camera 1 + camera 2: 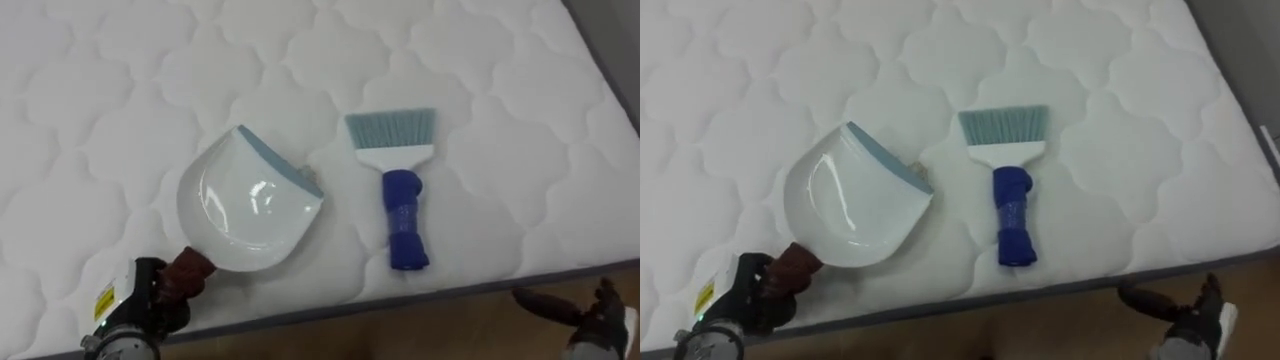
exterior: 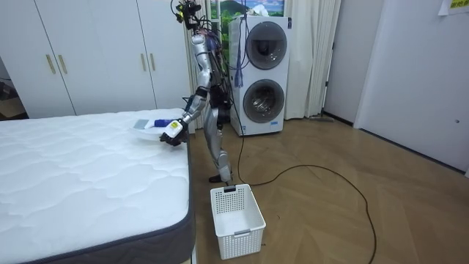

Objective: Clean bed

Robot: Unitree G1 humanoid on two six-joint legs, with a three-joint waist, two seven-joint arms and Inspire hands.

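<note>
Left eye view gives you the main facts: your left hand (image 1: 150, 295) is closed round the brown handle of the dustpan (image 1: 245, 215), at the near edge of the bed (image 1: 500, 60). The brush (image 1: 400, 190) lies free just beside the pan, its bristles pointing away from you and its blue handle toward you. Your right hand (image 1: 600, 315) hangs over the floor past the bed edge, with loose fingers and nothing in it.

I judge the step in hand is to take the brush. Bring the right hand up over the blue handle from the near side and close round its middle, not on the bristles. Keep the pan steady and low with its lip toward the brush, so you can sweep into it after. There is a small brownish spot at the pan's lip, but it is too small to say what it is.

Room view tells you what the eye views cannot: you stand at the side of the bed, with the washers (image 2: 260, 73) behind you and a white basket (image 2: 236, 220) on the floor well apart from the pan. From there the pan seems a little raised off the bed. The eye views show the handle grip and the brush's direction, which the room view does not make clear.
</note>
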